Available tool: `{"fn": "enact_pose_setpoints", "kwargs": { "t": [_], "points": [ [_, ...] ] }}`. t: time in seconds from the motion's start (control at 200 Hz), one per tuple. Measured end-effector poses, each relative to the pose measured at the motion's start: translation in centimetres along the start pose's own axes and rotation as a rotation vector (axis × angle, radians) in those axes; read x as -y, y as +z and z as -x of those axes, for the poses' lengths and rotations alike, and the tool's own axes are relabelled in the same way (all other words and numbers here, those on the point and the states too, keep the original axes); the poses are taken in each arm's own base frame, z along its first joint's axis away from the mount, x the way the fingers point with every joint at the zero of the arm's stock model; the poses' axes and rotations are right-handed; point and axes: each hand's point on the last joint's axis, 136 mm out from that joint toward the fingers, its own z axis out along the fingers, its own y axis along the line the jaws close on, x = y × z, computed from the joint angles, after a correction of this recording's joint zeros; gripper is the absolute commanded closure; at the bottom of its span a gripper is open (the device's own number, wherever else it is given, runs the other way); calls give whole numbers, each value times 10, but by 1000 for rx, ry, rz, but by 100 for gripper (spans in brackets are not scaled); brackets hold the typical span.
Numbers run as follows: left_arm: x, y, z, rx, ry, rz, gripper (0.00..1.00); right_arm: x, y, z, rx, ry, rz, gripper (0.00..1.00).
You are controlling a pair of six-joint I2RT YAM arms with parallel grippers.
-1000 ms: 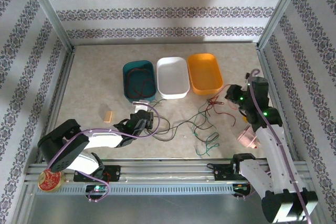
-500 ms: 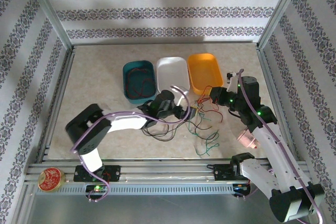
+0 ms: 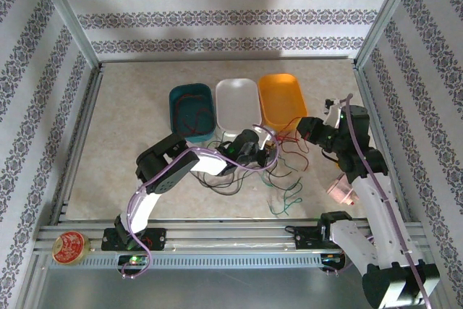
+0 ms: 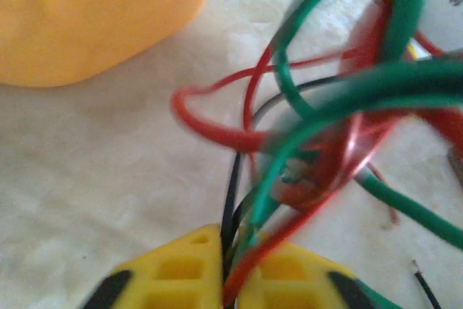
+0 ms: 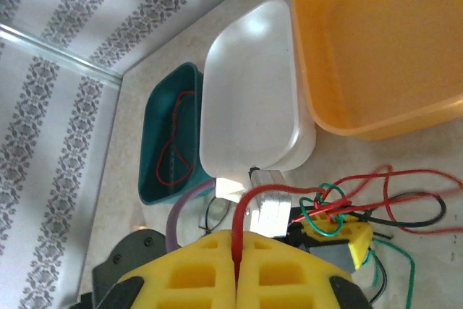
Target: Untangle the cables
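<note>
Beige surface (image 3: 123, 121): tangled cables (image 3: 281, 164), red, green, black, on the orange tray's (image 3: 282, 99) near side. My left claw (image 4: 230, 251), short of that tray, pinches the bundle tight. My right claw (image 5: 236, 262), by the tray's near corner, is closed on one red strand (image 5: 236, 229).

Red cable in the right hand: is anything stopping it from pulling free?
Yes. The red cable runs from the right hand into the bundle, where the green cable and black cable loop across it. The left hand is shut on that bundle.

Teal tray (image 3: 172, 111), white tray (image 3: 237, 104), orange tray (image 3: 282, 99)
</note>
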Motion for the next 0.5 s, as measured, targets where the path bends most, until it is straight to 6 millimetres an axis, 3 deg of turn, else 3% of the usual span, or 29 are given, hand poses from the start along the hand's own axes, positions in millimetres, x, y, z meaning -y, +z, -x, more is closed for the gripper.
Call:
{"fn": "enact_pose_setpoints", "kwargs": {
  "t": [0.19,0.36,0.5],
  "points": [
    [-13,-16,3,60,-14,71,100,6,-14,8,71,22,-47,100],
    [-16,-60,4,122,-30,98,100,23,-36,18,187,38,-160,100],
    [-25,-97,-4,161,-59,140,100,33,-41,19,213,52,-215,100]
  ]
}}
